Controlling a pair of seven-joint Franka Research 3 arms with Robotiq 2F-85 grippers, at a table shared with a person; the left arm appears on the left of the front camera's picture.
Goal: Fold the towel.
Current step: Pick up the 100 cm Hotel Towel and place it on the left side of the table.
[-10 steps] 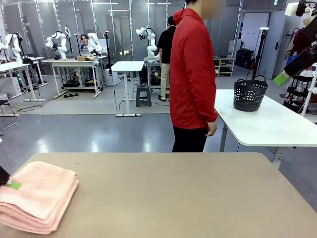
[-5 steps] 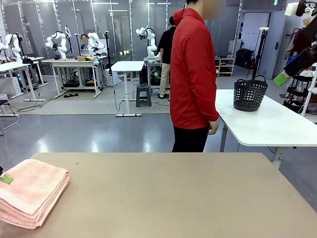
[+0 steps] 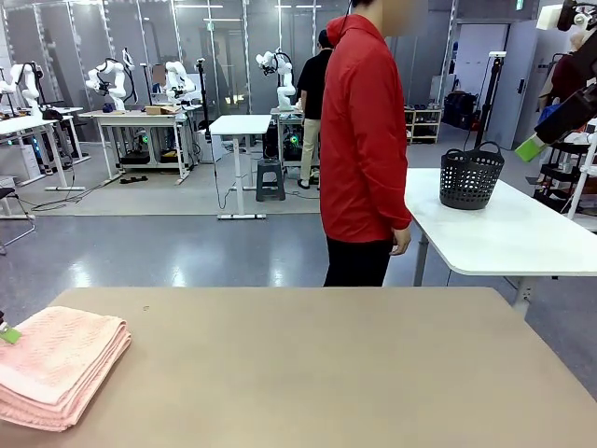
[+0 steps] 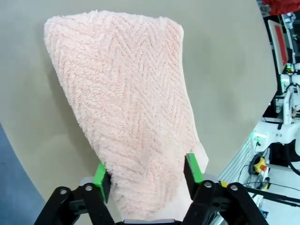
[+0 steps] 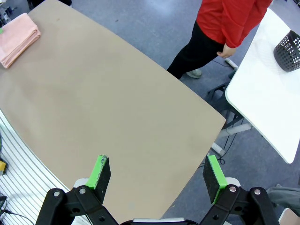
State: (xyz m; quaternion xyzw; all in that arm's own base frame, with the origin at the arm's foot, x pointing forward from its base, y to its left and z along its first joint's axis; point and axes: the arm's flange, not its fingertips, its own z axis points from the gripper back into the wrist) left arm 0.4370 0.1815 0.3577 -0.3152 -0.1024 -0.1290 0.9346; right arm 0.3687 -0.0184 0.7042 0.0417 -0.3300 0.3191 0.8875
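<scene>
Left gripper [image 4: 147,176]: jaws spread wide, a green pad on either side of the towel's near end. Whether the pads touch the cloth I cannot tell; nothing looks pinched.
Towel [image 3: 58,362]: salmon-pink, folded into a thick stack of layers, lying flat at the tabletop's near left corner, running off the left edge of the front view. From the left wrist, the herringbone face lies smooth with no loose flap.
Tabletop [image 3: 326,364]: tan and bare from the towel across to the right edge.
Right gripper [image 5: 157,176]: jaws wide apart, holding nothing, hanging high over the near right side of the tabletop.
Person [image 3: 364,140]: in a red jacket, standing beyond the far edge, arms down.
Step in hand: judging by the neat stack, letting go after the fold.
Doing it well: lift the left gripper straight up off the stack, jaws wide, so neither pad drags the top layer; any sideways pull risks skewing the layers.
</scene>
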